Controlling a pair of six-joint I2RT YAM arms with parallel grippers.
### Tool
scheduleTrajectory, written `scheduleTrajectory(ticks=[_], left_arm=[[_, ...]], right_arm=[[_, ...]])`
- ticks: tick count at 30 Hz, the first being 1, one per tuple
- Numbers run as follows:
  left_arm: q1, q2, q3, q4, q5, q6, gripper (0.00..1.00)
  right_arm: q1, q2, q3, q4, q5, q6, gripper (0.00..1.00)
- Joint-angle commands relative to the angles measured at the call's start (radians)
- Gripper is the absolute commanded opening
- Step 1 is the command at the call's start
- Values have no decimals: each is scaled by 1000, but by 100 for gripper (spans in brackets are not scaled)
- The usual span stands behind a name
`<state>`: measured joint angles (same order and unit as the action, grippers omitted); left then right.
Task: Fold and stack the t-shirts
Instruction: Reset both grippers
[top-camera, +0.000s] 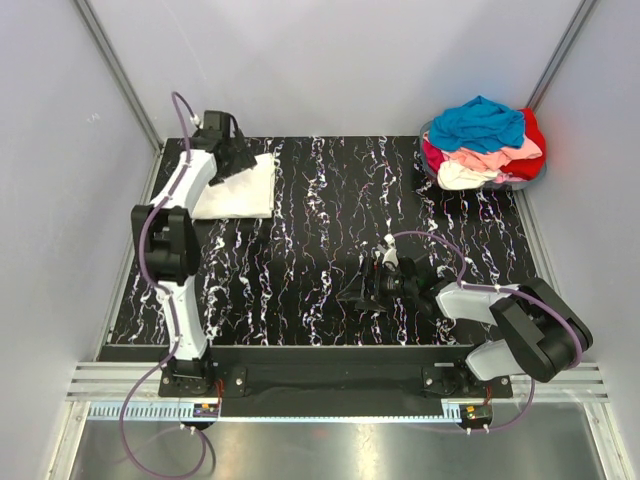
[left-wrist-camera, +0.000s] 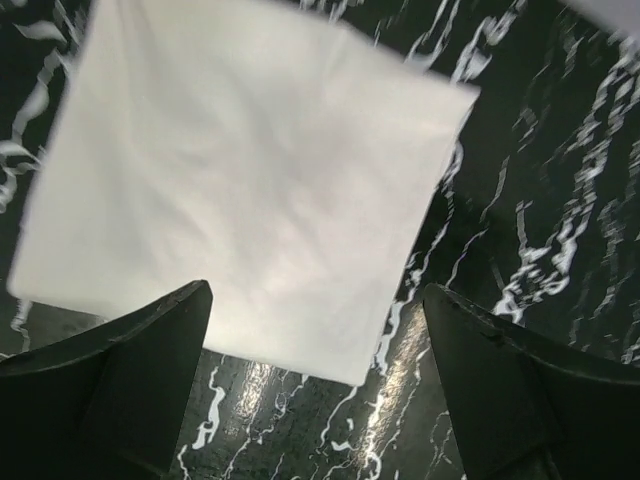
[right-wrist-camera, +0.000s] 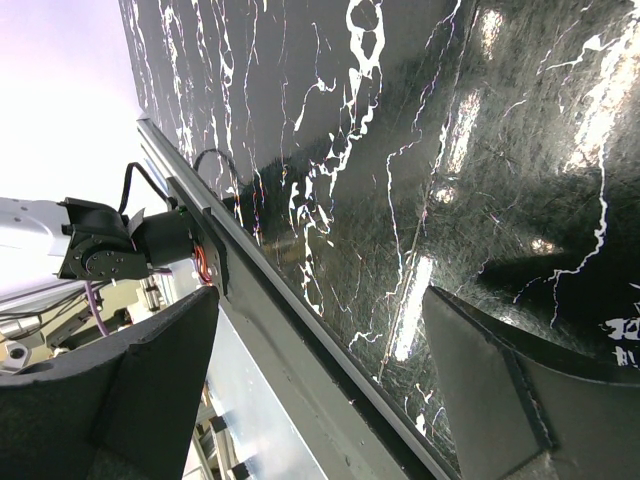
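A cream-white t-shirt (top-camera: 240, 188) lies folded into a flat square at the table's far left, and it fills most of the left wrist view (left-wrist-camera: 240, 170). My left gripper (top-camera: 233, 153) (left-wrist-camera: 315, 300) hovers over the folded shirt's back edge, open, with nothing between its fingers. A heap of unfolded t-shirts sits at the far right: bright blue (top-camera: 482, 120) on top, red (top-camera: 535, 140), pale pink (top-camera: 490, 157) and cream (top-camera: 460, 176). My right gripper (top-camera: 358, 290) (right-wrist-camera: 320, 300) is low over the table's near middle, open and empty, pointing left.
The heap rests in a grey basket (top-camera: 520, 183) in the back right corner. The table (top-camera: 330, 200) is black with white marbling. Its near edge rail (right-wrist-camera: 300, 330) and the left arm's base (right-wrist-camera: 110, 250) show in the right wrist view. Grey walls enclose three sides.
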<state>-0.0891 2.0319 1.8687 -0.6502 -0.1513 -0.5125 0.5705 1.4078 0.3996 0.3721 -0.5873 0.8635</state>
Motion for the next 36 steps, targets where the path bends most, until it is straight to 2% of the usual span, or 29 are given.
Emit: scheduleTrajectory(ticks=[1,5,9,14,21,26,30,36], left_arm=[[0,39,-28,26,107,-37,93],[0,76,-60,37,137,-29,92],[0,116,-83,40,96,-20,92],[11,227,12,-22,47,-4,92],[75,384,164,-87,71,-29,89],[88,407,265,-138,42,11,92],[170,470,413,-193,52,17,92],[226,510,483,-181,47,-3,92]], right_arm=[[0,-21,1,24,-2,-8,90],[0,-20,1,25,-3,-8,90],[-1,-18,1,25,-3,-8,90],[-4,-20,-4,36,-8,-3,90],[-15,-12,-8,53,-25,-1,89],[-27,2,-16,79,-42,11,90],[-37,6,-25,99,-51,19,89],[-46,22,-31,128,-72,26,89]])
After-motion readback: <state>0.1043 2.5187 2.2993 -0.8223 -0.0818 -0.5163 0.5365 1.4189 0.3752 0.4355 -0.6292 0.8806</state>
